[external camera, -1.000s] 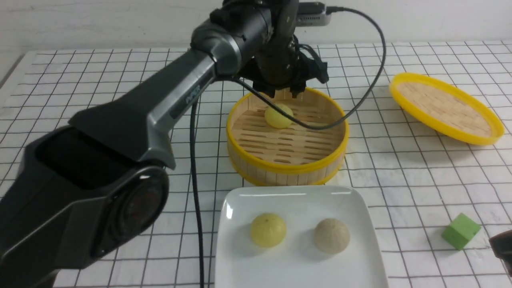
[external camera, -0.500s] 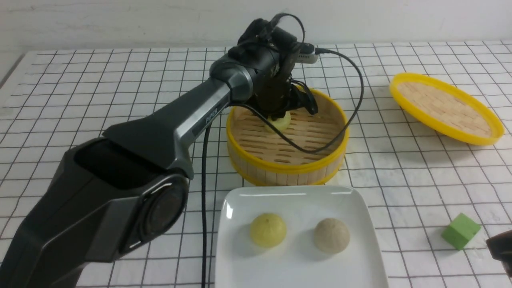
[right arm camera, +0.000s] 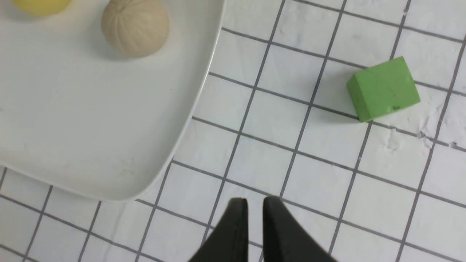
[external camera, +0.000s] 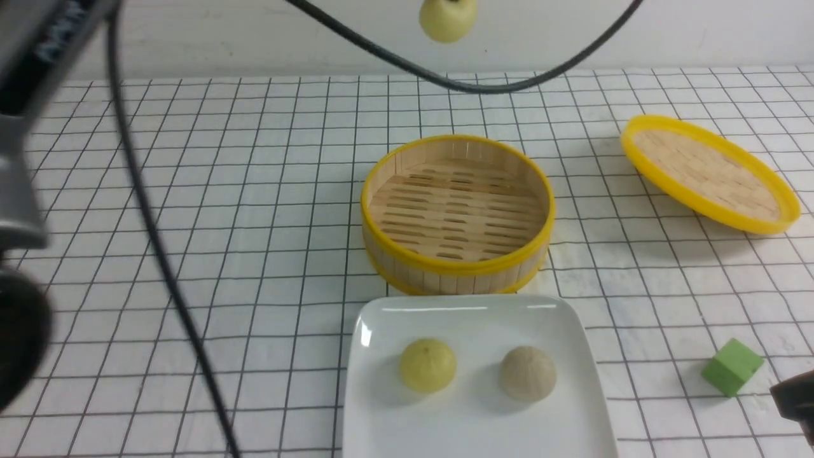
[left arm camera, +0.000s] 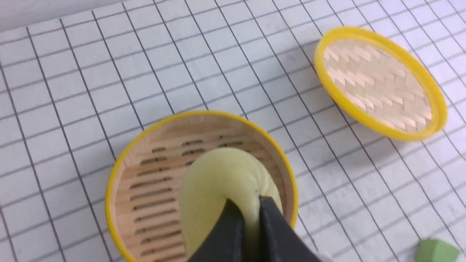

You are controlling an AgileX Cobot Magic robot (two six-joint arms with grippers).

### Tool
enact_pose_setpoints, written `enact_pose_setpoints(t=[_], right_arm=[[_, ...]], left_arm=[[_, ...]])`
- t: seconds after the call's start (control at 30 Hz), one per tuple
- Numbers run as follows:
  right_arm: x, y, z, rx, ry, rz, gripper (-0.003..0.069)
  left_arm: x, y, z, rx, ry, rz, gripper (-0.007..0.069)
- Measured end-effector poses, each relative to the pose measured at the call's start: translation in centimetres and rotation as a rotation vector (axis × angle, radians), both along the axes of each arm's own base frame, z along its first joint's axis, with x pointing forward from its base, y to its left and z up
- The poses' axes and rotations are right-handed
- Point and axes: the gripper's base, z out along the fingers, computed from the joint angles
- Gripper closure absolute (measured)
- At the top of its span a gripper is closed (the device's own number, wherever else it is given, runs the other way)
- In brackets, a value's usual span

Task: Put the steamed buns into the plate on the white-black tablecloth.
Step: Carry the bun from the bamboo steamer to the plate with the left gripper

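A pale yellow steamed bun (external camera: 448, 19) hangs high above the table at the top edge of the front view. My left gripper (left arm camera: 250, 207) is shut on this bun (left arm camera: 222, 178), pinching it over the empty bamboo steamer (left arm camera: 120, 171). Two more steamed buns, one yellow (external camera: 427, 364) and one beige (external camera: 527, 373), lie on the white plate (external camera: 394, 432) on the white-black tablecloth (external camera: 254, 191). My right gripper (right arm camera: 255, 203) hovers over the cloth beside the plate's corner (right arm camera: 174, 145). Its fingers are nearly together with nothing between them.
The round steamer (external camera: 458, 267) stands just behind the plate. Its yellow-rimmed lid (external camera: 709, 170) lies tilted at the back right. A green cube (external camera: 732, 367) sits on the cloth right of the plate. The left arm's cable (external camera: 159, 254) hangs across the left side.
My left gripper closed on the yellow bun in the steamer and lifted it high, leaving the steamer empty. The right gripper has stayed put.
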Motion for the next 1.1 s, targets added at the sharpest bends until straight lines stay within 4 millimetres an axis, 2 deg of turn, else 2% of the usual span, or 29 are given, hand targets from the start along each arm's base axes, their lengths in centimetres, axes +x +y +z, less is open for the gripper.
enact_pose_setpoints(t=[0.03,0.07,0.17,0.23,0.27,0.3,0.33,0.43,0.53,0.63,0.77,0.93,1.0,1.1], right_arm=[[0.0,0.0,0.0,0.000,0.000,0.000,0.0571],[0.0,0.0,0.0,0.000,0.000,0.000,0.0571],[0.0,0.0,0.0,0.000,0.000,0.000,0.0567],[0.0,0.0,0.0,0.000,0.000,0.000,0.0565],[0.0,0.0,0.0,0.000,0.000,0.000,0.0562],[0.0,0.0,0.0,0.000,0.000,0.000,0.0562],[0.0,0.0,0.0,0.000,0.000,0.000,0.0561],[0.0,0.0,0.0,0.004,-0.001,-0.001,0.0559],[0.0,0.0,0.0,0.006,-0.006,-0.002,0.0557],[0.1,0.0,0.1,0.006,-0.009,-0.003,0.0552],[0.1,0.0,0.1,0.004,-0.010,-0.003,0.0547],[0.0,0.0,0.0,0.000,0.002,0.001,0.0546],[-0.4,-0.1,0.1,-0.002,0.010,0.006,0.0545],[-1.9,-0.4,0.7,-0.002,0.007,0.020,0.0555]], left_arm=[[-1.2,0.7,-0.1,0.008,0.032,-0.009,0.0600],[-1.3,0.7,-0.9,0.025,0.058,-0.011,0.0600],[-4.6,2.4,-5.4,0.103,0.255,-0.032,0.0600],[-6.5,3.3,-10.0,0.174,0.416,-0.047,0.0600],[-8.0,3.9,-13.3,0.211,0.522,-0.063,0.0600],[-8.7,4.2,-14.5,0.217,0.557,-0.074,0.0600],[-9.7,4.4,-16.7,0.231,0.604,-0.083,0.0600],[-11.8,4.4,-20.8,0.213,0.650,-0.121,0.0600],[-13.1,3.5,-23.4,0.159,0.613,-0.159,0.0600],[-13.3,2.4,-23.7,0.113,0.530,-0.185,0.0599],[-12.8,2.0,-23.5,0.077,0.465,-0.176,0.0593],[-12.4,1.7,-24.5,0.094,0.480,-0.171,0.0566],[-12.3,1.6,-25.1,0.104,0.495,-0.169,0.0531],[-12.3,1.6,-25.3,0.111,0.509,-0.167,0.0419]])
